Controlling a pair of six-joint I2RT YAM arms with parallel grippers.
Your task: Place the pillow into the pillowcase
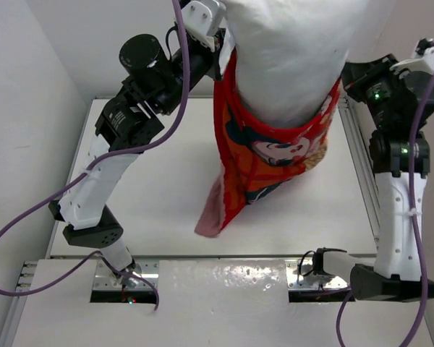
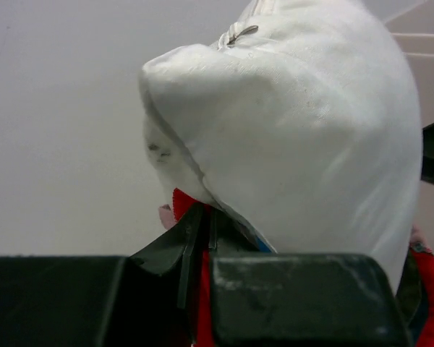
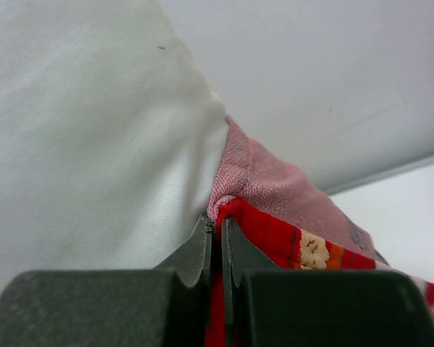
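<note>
The white pillow [image 1: 289, 50] stands upright in mid-air, its lower part inside the red pillowcase [image 1: 267, 159], which hangs down above the table. A loose lower corner of the pillowcase shows its pinkish inside. My left gripper [image 1: 220, 56] is raised at the pillowcase's left rim. In the left wrist view the left gripper [image 2: 206, 217] is shut on the red pillowcase edge [image 2: 182, 201], under the bulging pillow [image 2: 296, 130]. My right gripper [image 1: 341, 90] is at the right rim. In the right wrist view the right gripper [image 3: 217, 228] is shut on the folded pillowcase rim [image 3: 264, 217], beside the pillow [image 3: 87, 130].
The white table [image 1: 152, 195] lies below the hanging bundle, with white walls at the left and back. A metal rail [image 1: 358, 166] runs along the table's right side. Purple cables [image 1: 181, 94] loop around the left arm and another runs down the right arm [image 1: 412, 173].
</note>
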